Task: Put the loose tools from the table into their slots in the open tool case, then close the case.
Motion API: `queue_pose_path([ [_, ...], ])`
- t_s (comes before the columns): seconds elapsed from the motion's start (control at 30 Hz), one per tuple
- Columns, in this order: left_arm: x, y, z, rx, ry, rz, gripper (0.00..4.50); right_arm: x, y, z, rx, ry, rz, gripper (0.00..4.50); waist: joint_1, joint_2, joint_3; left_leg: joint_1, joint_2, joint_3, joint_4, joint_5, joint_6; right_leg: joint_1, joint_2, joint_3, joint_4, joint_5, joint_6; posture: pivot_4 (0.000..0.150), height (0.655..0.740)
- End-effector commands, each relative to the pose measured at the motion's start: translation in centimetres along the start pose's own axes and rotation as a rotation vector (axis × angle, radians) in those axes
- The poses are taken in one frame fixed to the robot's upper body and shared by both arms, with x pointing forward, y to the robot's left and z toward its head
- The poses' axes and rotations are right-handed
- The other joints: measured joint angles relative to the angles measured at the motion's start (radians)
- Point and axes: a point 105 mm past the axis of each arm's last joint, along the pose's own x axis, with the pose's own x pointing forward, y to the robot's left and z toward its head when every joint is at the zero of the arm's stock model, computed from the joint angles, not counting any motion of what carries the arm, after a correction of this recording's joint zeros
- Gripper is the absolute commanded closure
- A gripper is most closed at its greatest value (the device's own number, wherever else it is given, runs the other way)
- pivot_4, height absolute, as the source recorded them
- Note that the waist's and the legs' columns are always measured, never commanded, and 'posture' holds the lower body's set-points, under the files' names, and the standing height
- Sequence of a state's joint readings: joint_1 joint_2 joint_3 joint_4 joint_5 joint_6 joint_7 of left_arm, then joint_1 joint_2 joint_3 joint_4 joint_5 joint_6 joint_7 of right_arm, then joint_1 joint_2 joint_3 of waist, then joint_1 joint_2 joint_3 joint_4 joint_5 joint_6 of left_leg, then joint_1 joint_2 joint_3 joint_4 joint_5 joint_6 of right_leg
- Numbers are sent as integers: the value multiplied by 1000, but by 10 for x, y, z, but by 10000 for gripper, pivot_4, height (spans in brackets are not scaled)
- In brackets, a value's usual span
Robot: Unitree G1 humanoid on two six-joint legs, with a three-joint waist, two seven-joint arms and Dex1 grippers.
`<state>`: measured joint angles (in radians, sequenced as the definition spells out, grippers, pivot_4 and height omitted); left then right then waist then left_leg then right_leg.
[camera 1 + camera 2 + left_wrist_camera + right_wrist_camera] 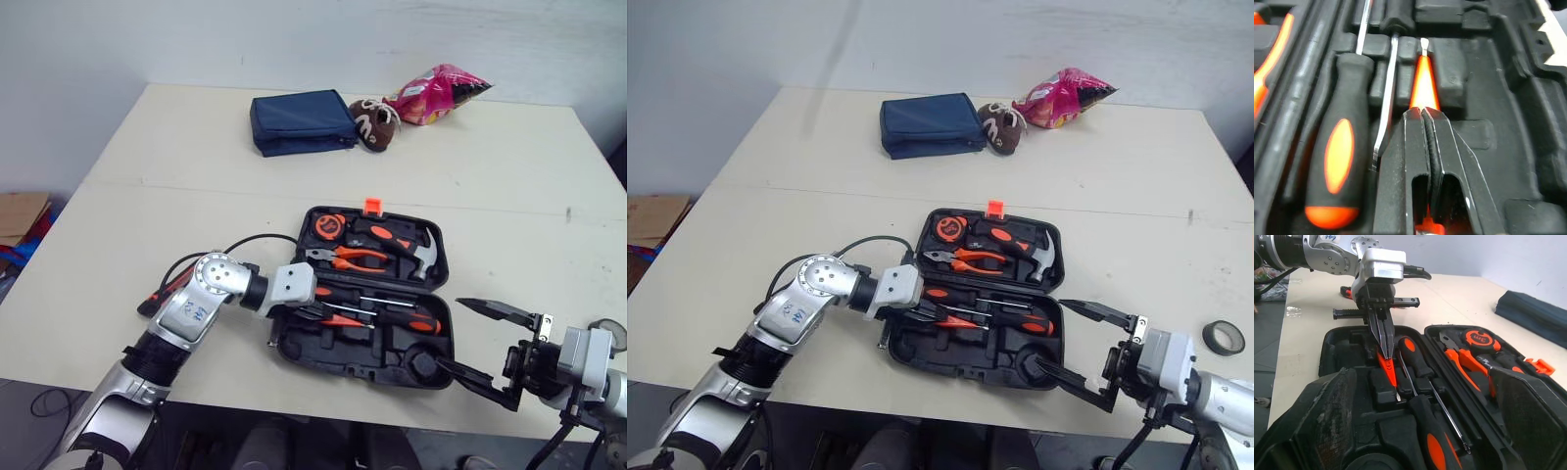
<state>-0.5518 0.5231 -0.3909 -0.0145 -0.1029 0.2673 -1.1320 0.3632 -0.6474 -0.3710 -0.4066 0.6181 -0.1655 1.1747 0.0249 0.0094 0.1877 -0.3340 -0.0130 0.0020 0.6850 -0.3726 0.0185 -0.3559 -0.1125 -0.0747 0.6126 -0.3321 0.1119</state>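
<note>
Left eye view: the left arm comes in from the lower left with its elbow bent. The left gripper (315, 312) is down in the near half of the open black plastic tool case (338, 354), which sits on the pale table (196, 157). The right arm sits low at the case's near right corner, and the right gripper (449, 333) is spread wide, holding nothing. The far half holds one orange tape measure (328, 227), one pair of orange-handled pliers (359, 258) and one steel hammer (421, 257). One red-and-black-handled tool (162, 292) lies loose on the table beside the left forearm; I cannot tell its kind.

Left wrist view: the fingers are pressed together on one slim orange screwdriver (1423, 83) lying in a tray slot. Beside it lies one large black-and-orange screwdriver (1337, 147), and three steel shafts show in all.

Right wrist view: the left gripper slants down onto the slim orange screwdriver. The near half holds three screwdrivers, two of them large.
</note>
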Motion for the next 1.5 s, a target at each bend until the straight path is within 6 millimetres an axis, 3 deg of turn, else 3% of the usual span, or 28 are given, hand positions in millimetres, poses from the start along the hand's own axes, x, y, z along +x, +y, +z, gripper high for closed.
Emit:
queue_pose_path([
  [0.03,6,-11,-31,-74,119,-26,44867,-5,-3,3,-30,-20,-24,0,0,0,0,0,0,0,0,0,0,0,0,0,0,0,0,1500,7400],
  [0.17,4,-21,-27,-38,110,-81,44867,-8,-3,1,-35,-15,-29,0,0,1,-1,0,0,0,0,0,0,0,0,0,0,0,0,1500,7400],
  [0.3,-6,-19,-24,24,72,-60,44867,-19,-7,-2,-48,16,-57,0,-1,1,-1,0,0,0,0,0,0,0,0,0,0,0,0,1500,7400],
  [0.53,-22,-7,7,143,-201,37,44867,-35,-17,-3,-99,73,-149,0,-1,1,-1,-1,0,0,0,0,0,-1,-1,0,-1,0,0,1500,7400],
  [0.63,-56,-6,14,154,-309,114,44867,-71,-36,4,-143,135,-329,0,-1,1,0,-2,0,0,0,0,0,-2,-1,0,-1,0,0,1500,7400],
  [0.67,-75,1,10,124,-327,208,44867,-87,-37,4,-146,181,-361,0,-1,1,0,-2,0,0,0,0,0,-2,-1,0,-1,0,0,1500,7400],
  [0.73,-112,12,-10,21,-297,368,39736,-119,-36,2,-157,280,-428,0,0,1,0,-2,0,-1,-2,0,0,-3,-1,-1,-2,0,0,1500,7400],
  [0.8,-148,16,-31,-32,-235,493,32132,-155,-38,2,-170,354,-553,0,-1,1,0,-2,1,-1,-3,0,-1,-2,0,-2,-2,-1,-1,1500,7400],
  [0.9,-218,28,-60,-96,-129,758,18498,-215,-30,1,-164,461,-778,0,-1,1,1,-1,0,0,-3,0,0,-2,-1,-1,-2,0,-1,1500,7400],
  [1.03,-281,28,-79,-144,-41,997,264,-263,-13,0,-165,569,-950,0,-3,1,2,-1,0,0,-4,-1,0,-2,-2,0,-2,0,-1,1500,7400],
  [1.1,-293,26,-83,-152,-27,1040,264,-273,-8,1,-168,589,-984,0,-5,1,1,-1,0,1,-4,-1,-1,-3,-3,0,-2,0,-1,1500,7400],
  [1.2,-359,-6,-116,-288,151,1313,264,-317,25,3,-146,733,-1162,0,-10,2,1,0,0,1,-5,-1,-1,-3,-3,1,-2,-1,-1,1500,7400],
  [1.23,-372,-16,-122,-328,180,1363,264,-326,33,4,-144,763,-1202,0,-14,2,1,0,0,1,-7,-1,-1,-5,-3,1,-1,-1,-2,1500,7400],
  [1.37,-373,-35,-133,-374,196,1349,264,-327,47,-3,-132,793,-1213,0,-26,2,1,3,1,3,-22,1,-5,-7,-3,-1,0,-3,-5,1500,7400],
  [1.5,-368,-35,-132,-369,158,1321,264,-329,44,-5,-130,778,-1205,0,-27,0,0,10,0,8,-19,0,-2,-1,-6,4,-2,-2,-3,1500,7400],
])
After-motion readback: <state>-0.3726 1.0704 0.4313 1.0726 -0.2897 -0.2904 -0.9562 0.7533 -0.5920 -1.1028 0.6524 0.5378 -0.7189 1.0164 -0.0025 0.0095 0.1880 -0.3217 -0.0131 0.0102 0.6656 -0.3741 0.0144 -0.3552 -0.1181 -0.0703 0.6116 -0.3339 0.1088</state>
